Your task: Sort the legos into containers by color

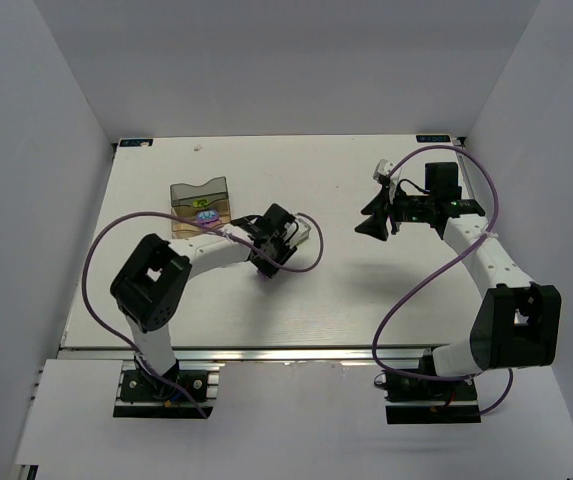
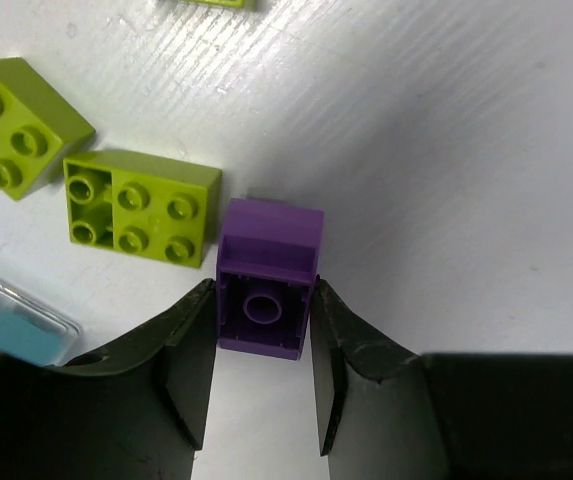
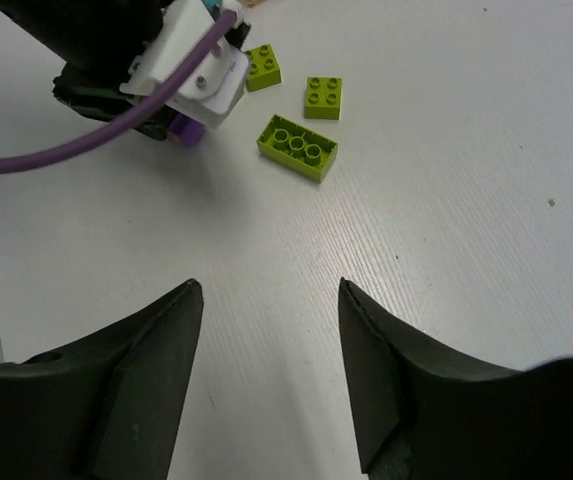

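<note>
- Top view: your left gripper (image 1: 265,268) sits low at the middle of the table (image 1: 386,300). The containers (image 1: 216,190) are near it, back and to its left. The right gripper (image 1: 370,224) hangs well apart on the other side, so the left arm is the nearer one for the carry.
- Left wrist: the purple lego (image 2: 268,275) lies on the table between the jaws, hollow side up, long axis running along the fingers (image 2: 188,360). The pads meet its two flanks, so you have it clamped. Green legos (image 2: 141,208) lie just beside it on the left. A corner of the containers, with a teal lego (image 2: 11,338) inside, shows lower left.
- Right wrist: your right jaws stand spread and hold nothing. The loose green legos lie ahead, well apart from them.
</note>
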### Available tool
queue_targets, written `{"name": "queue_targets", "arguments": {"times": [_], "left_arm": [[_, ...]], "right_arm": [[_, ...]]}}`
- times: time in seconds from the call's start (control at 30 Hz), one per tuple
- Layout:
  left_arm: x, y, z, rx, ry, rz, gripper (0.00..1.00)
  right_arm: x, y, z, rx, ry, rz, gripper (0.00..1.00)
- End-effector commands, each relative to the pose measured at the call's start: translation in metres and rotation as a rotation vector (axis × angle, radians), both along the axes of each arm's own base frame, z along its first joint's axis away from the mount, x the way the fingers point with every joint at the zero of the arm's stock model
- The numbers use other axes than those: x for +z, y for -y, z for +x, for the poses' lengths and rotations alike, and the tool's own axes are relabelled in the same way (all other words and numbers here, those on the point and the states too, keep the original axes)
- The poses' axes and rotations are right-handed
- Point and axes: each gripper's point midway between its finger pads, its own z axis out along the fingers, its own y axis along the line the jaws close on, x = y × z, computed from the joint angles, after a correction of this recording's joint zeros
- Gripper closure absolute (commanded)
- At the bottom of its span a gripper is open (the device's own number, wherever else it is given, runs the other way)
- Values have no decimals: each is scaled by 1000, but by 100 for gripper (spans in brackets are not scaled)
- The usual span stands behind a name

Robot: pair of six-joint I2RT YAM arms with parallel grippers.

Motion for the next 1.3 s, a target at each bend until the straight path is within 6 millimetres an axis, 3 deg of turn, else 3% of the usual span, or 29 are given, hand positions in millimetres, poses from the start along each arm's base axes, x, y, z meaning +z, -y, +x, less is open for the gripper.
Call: {"name": "queue_targets", "arguments": {"times": [0.0, 0.13, 0.2, 0.33, 0.57, 0.73, 1.0, 1.27], "left_arm": [[58, 21, 3, 64, 89, -212, 73], [89, 29, -5, 147, 122, -384, 85], [99, 33, -7, 185, 124, -455, 86], [106, 14, 0, 295, 142, -505, 88], [117, -30, 27, 486, 136, -560, 93], [132, -66, 49, 514, 255, -405, 88], [138, -137, 85, 431, 362, -19, 88], [123, -158, 109, 180, 374, 211, 100]], "right_arm": [[11, 0, 7, 1, 31, 16, 40], [10, -2, 8, -15, -9, 38, 64], [10, -2, 8, -15, -14, 45, 71], [10, -3, 8, -19, -24, 48, 84], [6, -2, 6, -26, -32, 46, 89], [3, -2, 4, -36, -51, 55, 90], [1, -3, 2, -35, -62, 57, 89], [-1, -2, -1, -40, -73, 54, 88]]}}
